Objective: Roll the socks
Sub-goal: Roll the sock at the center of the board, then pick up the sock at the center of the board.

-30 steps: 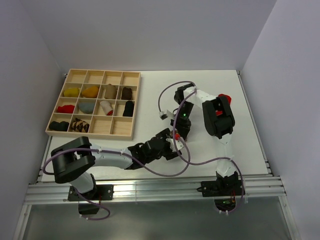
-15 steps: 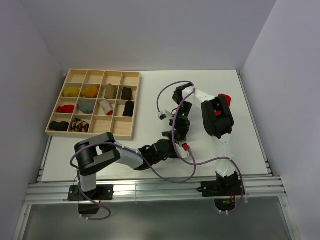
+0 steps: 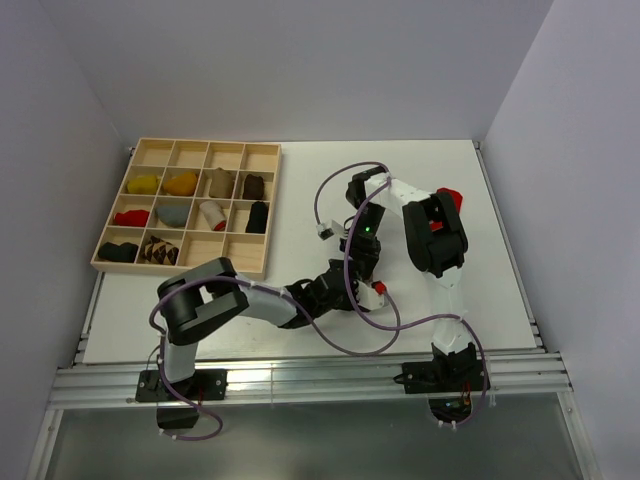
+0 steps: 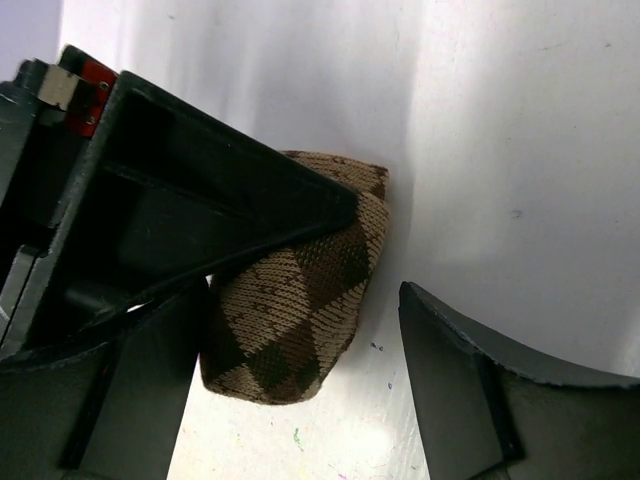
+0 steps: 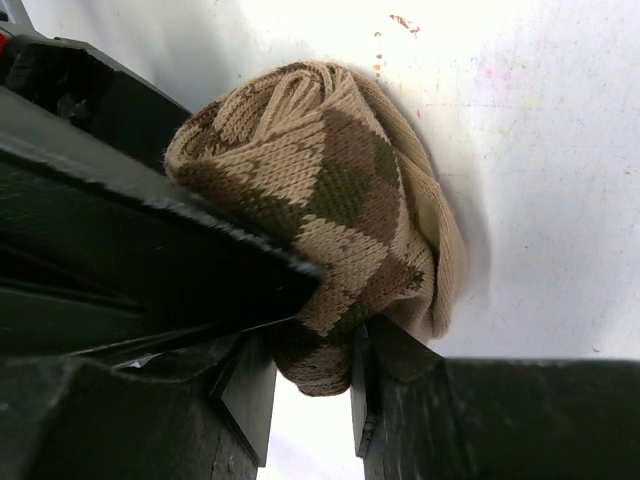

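The brown-and-tan argyle sock [image 5: 330,200] is rolled into a bundle on the white table. My right gripper [image 5: 312,400] is shut on its lower end. In the left wrist view the sock [image 4: 300,310] lies between my left gripper's [image 4: 300,400] open jaws, touching the left finger [image 4: 130,400] and apart from the right finger [image 4: 500,400]. In the top view both grippers, left [image 3: 350,285] and right [image 3: 360,266], meet at the table's middle and hide the sock. A red sock [image 3: 450,194] lies at the far right behind the right arm. I see no loose black sock.
A wooden compartment tray [image 3: 250,262] stands at the back left and holds several small sock bundles: yellow [image 3: 142,185], orange [image 3: 181,182], grey [image 3: 175,213], red, black and argyle. Purple cables loop over the table around the arms. The table's front edge is near the arm bases.
My left arm has swung its elbow rightward and its gripper has moved right, up against the right gripper and the sock. The right arm has stayed put.
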Robot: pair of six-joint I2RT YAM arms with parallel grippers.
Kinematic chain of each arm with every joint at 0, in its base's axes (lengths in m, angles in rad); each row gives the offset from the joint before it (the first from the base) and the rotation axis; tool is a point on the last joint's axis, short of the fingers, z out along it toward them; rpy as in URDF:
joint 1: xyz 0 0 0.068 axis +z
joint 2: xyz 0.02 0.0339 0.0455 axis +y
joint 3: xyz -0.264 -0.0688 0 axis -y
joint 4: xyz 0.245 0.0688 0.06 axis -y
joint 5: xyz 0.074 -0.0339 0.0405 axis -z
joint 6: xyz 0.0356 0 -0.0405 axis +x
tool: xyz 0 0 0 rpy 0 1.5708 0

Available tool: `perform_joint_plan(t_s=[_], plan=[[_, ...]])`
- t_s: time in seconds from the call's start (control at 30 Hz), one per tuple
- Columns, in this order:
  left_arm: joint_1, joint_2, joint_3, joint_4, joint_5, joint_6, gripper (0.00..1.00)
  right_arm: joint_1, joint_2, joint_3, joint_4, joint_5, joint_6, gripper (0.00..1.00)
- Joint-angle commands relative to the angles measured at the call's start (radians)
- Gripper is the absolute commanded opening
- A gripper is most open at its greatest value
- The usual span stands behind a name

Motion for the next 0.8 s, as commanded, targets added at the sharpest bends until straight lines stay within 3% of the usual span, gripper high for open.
perform_joint_plan(t_s=[0.0,0.2,0.4,0.6,0.63,0.77], plan=[[0.022,0.013,0.085,-0.057,0.078,-0.028,0.81,0.015,0.052,0.005,0.001,0.015,-0.033,0.08],[0.054,0.053,0.150,-0.164,0.121,-0.064,0.74,0.017,0.043,-0.008,0.007,0.012,-0.034,0.08],[0.076,0.102,0.240,-0.276,0.135,-0.116,0.54,0.017,0.032,-0.025,0.015,0.004,-0.039,0.08],[0.085,0.128,0.279,-0.342,0.150,-0.173,0.19,0.017,0.024,-0.032,0.013,-0.008,-0.037,0.07],[0.088,0.130,0.288,-0.351,0.153,-0.183,0.00,0.017,0.021,-0.034,0.012,-0.011,-0.037,0.08],[0.093,0.136,0.289,-0.374,0.176,-0.235,0.00,0.017,0.003,-0.035,0.016,-0.035,-0.026,0.12]])
